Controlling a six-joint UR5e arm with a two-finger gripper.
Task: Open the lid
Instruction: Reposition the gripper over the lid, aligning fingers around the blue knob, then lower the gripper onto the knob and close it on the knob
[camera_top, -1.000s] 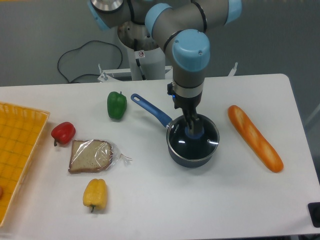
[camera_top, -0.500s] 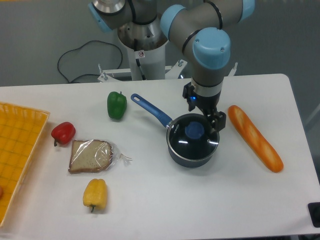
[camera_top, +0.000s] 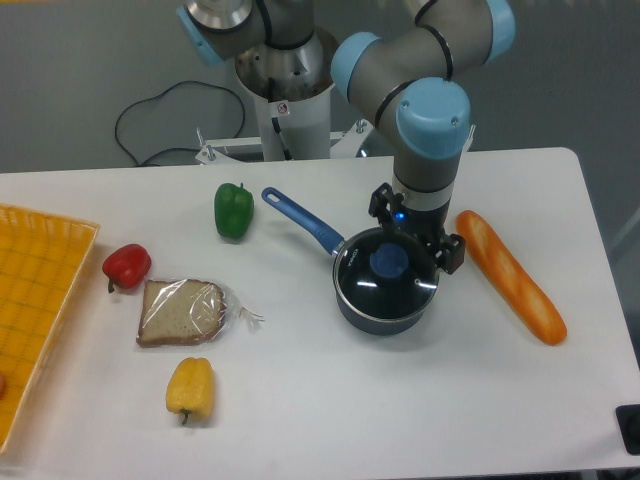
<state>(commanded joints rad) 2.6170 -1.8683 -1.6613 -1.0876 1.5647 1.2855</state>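
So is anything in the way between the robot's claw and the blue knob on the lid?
Nothing visible blocks it. The gripper sits at the right back edge of the saucepan, beside the lid, and the space across to the blue knob is open. The baguette lies off to the right, clear of that path.

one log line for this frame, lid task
task: open the lid | lid: on saucepan | gripper: at lid's far-right edge, not on knob, jaws open

The UR5e arm (camera_top: 420, 60) has grey metallic links, light-blue joint caps, and a black gripper (camera_top: 425, 240) with a blue indicator light.
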